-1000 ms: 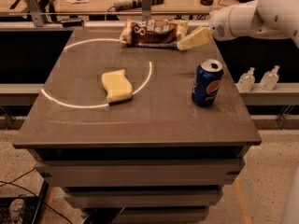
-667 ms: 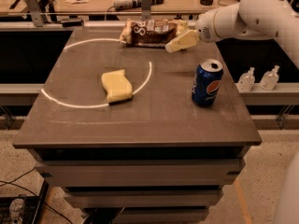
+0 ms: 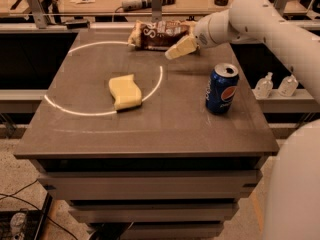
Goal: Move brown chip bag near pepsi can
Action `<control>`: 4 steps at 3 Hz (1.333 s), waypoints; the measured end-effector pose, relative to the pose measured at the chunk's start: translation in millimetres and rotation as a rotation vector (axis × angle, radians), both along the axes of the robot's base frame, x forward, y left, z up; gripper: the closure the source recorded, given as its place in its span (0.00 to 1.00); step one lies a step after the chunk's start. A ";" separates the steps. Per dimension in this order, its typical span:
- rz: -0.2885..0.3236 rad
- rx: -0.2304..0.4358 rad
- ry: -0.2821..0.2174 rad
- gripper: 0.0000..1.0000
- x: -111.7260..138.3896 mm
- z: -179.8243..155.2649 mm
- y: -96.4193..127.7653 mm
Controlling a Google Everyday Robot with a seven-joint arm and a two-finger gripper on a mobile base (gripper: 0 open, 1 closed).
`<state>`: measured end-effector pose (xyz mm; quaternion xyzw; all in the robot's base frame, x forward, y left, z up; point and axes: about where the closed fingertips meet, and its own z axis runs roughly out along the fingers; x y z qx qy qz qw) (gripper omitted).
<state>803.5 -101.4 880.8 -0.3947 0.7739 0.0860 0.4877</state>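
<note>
View: camera view, the only one given.
Claw: the claw [image 3: 181, 48] is seen at the far side of the bench [image 3: 150, 134], low over the top, at the end of the white arm [image 3: 270, 21] that reaches in from the right of the picture.
Claw state: it cannot be told whether the claw is wide or narrow; nothing is seen to be lifted by it.
Brown chip bag: the brown chip bag [image 3: 157, 34] lies flat just beyond the claw and to its picture-left, its near end right at the claw; contact cannot be confirmed.
Pepsi can: the pepsi can [image 3: 222, 89] stands upright, nearer the camera than the claw and slightly to its picture-right, apart from the bag.
Other things: a yellow sponge [image 3: 125, 91] lies nearer than the claw, to its picture-left.
Step in hand: the approach to the bag is judged to be under way; the bag is not yet taken.
Next move: a firm hold on the crinkly bag is called for, then a carry towards the can, with the can left unknocked.
</note>
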 end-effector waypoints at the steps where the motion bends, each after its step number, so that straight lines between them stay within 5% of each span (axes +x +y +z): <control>1: -0.041 -0.033 -0.019 0.00 29.4 -12.9 -2.9; 2: -0.088 -0.057 -0.019 0.00 54.2 -25.1 -11.8; 4: -0.138 -0.079 0.013 0.41 79.7 -37.6 -36.2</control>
